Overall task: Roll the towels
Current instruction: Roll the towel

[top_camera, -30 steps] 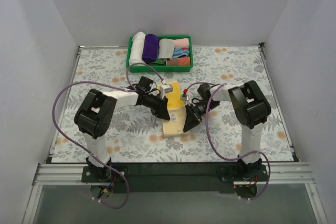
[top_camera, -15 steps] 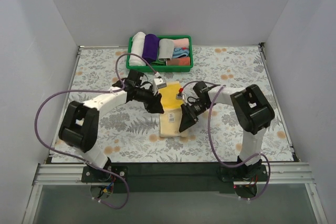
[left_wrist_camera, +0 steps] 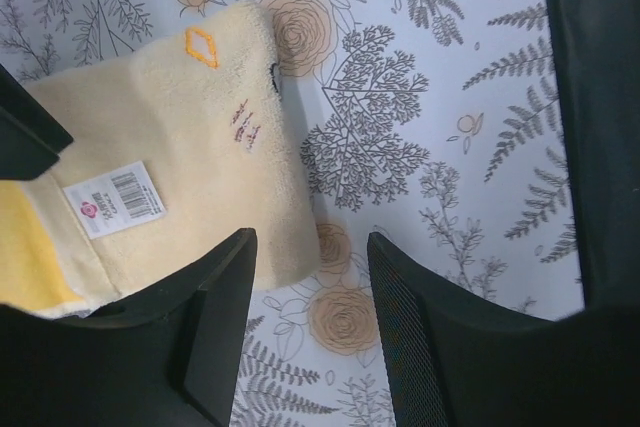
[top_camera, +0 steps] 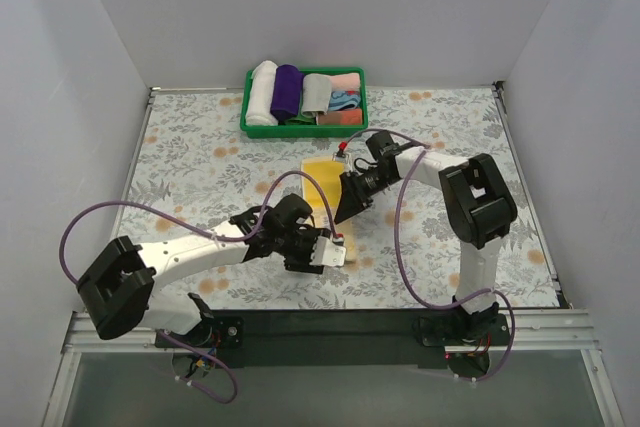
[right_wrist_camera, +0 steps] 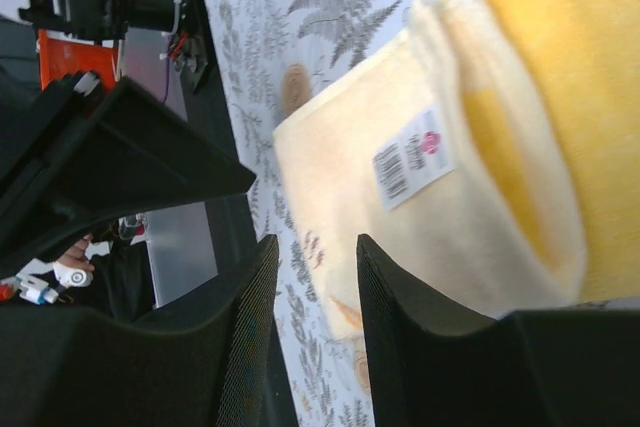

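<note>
The pale yellow towel (top_camera: 322, 195) lies flat mid-table, partly folded, with a white label (left_wrist_camera: 110, 199) and small printed marks showing. Its brighter yellow side (right_wrist_camera: 540, 77) shows at the fold. My left gripper (top_camera: 330, 252) sits at the towel's near left corner; in the left wrist view it (left_wrist_camera: 310, 239) stands open, with only tablecloth and the towel's edge between its fingers. My right gripper (top_camera: 348, 209) hovers by the towel's right side, open (right_wrist_camera: 316, 242) over the cloth. The light grey towel (top_camera: 316, 93) lies rolled in the basket.
The green basket (top_camera: 304, 128) at the back centre also holds a white roll (top_camera: 262, 91), a purple roll (top_camera: 287, 89) and pink and blue folded cloths (top_camera: 346, 99). A floral cloth (top_camera: 200, 157) covers the table. White walls close in both sides.
My left arm swung from the towel's far left side round to its near end, and its jaws opened. My right gripper moved farther back along the towel's right side.
</note>
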Tool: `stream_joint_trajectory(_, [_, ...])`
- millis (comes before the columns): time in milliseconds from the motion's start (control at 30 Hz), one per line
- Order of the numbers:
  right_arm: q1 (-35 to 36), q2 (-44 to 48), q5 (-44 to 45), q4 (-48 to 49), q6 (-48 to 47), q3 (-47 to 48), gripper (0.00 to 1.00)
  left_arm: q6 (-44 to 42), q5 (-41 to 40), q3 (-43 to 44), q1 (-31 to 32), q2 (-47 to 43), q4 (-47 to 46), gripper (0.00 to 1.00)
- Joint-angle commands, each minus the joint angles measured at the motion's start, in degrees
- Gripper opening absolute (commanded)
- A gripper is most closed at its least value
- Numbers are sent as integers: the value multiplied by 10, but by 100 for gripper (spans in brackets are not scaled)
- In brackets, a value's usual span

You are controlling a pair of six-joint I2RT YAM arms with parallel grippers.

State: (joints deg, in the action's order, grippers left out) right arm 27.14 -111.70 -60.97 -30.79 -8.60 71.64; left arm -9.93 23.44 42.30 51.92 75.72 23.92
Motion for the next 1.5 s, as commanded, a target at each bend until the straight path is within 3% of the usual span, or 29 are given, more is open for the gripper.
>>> stream_joint_trajectory(0, [3, -34, 19, 34, 30, 28, 38, -67, -60, 1, 17, 3, -42, 45])
stream_joint_trajectory(433, [6, -95, 35, 90, 53, -28, 36, -84, -82, -38, 60, 86, -110, 38])
stream_joint_trajectory(633, [21, -81, 33, 91, 39, -62, 36, -61, -102, -47, 60, 95, -109, 18])
stream_joint_trajectory(800, [34, -63, 30, 89, 25, -84, 36, -26, -44, -15, 60, 50, -43, 0])
stream_joint_trajectory(933, [39, -36, 23, 79, 18, -83, 36, 13, 9, 23, 61, 35, 25, 0])
stream_joint_trajectory(1233, [27, 12, 52, 17, -13, -8, 36, 51, 71, 58, 50, 29, 68, 0])
stream_joint_trajectory(1467, [33, -28, 62, 19, -14, 19, 36, 62, 110, 95, -7, 55, 76, 0])
